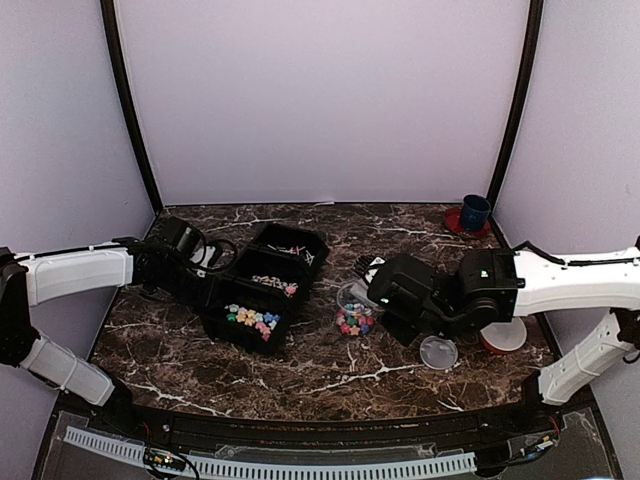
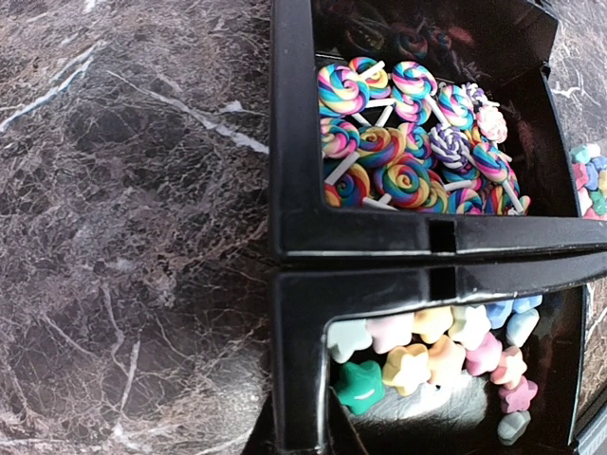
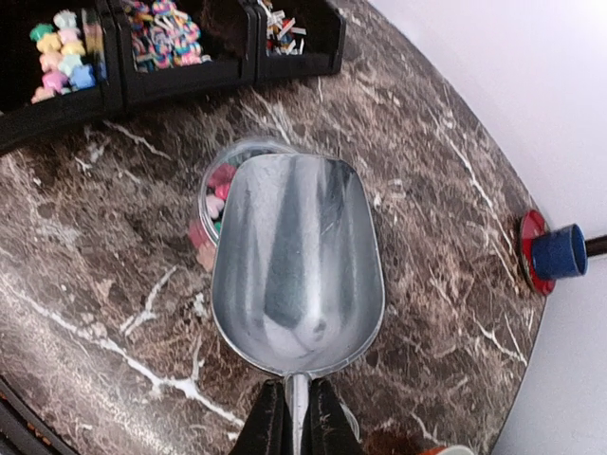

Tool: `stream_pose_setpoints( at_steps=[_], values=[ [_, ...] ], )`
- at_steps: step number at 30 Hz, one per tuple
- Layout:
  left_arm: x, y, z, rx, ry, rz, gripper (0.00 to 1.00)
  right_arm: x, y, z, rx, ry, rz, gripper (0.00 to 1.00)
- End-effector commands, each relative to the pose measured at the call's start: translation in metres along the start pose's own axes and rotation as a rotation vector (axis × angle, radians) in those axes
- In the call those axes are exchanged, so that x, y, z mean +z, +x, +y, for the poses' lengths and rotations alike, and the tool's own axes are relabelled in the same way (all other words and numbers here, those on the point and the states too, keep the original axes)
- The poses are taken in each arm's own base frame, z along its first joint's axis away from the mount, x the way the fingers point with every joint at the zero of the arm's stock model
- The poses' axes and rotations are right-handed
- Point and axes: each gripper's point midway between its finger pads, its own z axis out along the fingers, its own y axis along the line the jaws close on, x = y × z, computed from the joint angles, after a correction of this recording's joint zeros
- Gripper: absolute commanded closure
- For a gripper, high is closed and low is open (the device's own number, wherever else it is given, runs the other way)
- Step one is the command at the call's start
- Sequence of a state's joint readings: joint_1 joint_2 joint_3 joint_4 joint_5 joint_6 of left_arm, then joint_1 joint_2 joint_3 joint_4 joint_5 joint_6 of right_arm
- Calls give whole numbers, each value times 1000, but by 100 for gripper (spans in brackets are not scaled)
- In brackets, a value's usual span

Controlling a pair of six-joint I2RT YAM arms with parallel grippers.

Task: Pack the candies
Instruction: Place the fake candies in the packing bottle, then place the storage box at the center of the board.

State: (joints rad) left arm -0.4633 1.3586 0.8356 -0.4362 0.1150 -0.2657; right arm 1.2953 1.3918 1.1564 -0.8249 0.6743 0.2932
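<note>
Right claw [image 3: 296, 409] is clamping tight on the thin handle of the shiny metal scoop [image 3: 299, 265], whose bowl is reaching out ahead of it. Under the bowl's far left lip a small clear round jar [image 3: 216, 163] is holding pastel candies [image 3: 214, 194]. Farther ahead and left, a black three-compartment plastic tray [image 3: 190, 83] is holding more. Left claw [image 1: 205, 268] is sitting closed beside that tray; whether it is gripping anything, I cannot tell
</note>
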Motion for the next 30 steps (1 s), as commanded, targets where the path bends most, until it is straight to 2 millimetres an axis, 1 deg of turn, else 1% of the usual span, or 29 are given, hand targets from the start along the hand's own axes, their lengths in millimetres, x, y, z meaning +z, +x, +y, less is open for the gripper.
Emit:
stream_pose_setpoints(
  at_steps=[1, 6, 10, 14, 18, 24, 30],
  values=[
    [-18, -45, -23, -17, 77, -168, 100, -14, -51, -4, 67, -9, -289, 100],
    [-13, -37, -19, -65, 68, -172, 100, -8, -62, 8, 38, -28, -375, 100],
    [-5, -24, -16, -90, 57, -152, 100, 2, -63, 22, 12, -39, -387, 100],
    [-2, -17, -12, -89, 20, -149, 100, 6, -63, 33, -1, -52, -383, 100],
    [2, -11, -11, -97, 7, -140, 100, 4, -66, 38, 17, -82, -411, 100],
    [13, 6, -10, -117, 4, -100, 94, 3, -67, 38, 34, -92, -429, 100],
    [16, 16, -8, -127, 0, -82, 88, 5, -64, 40, 30, -96, -421, 100]
  ],
)
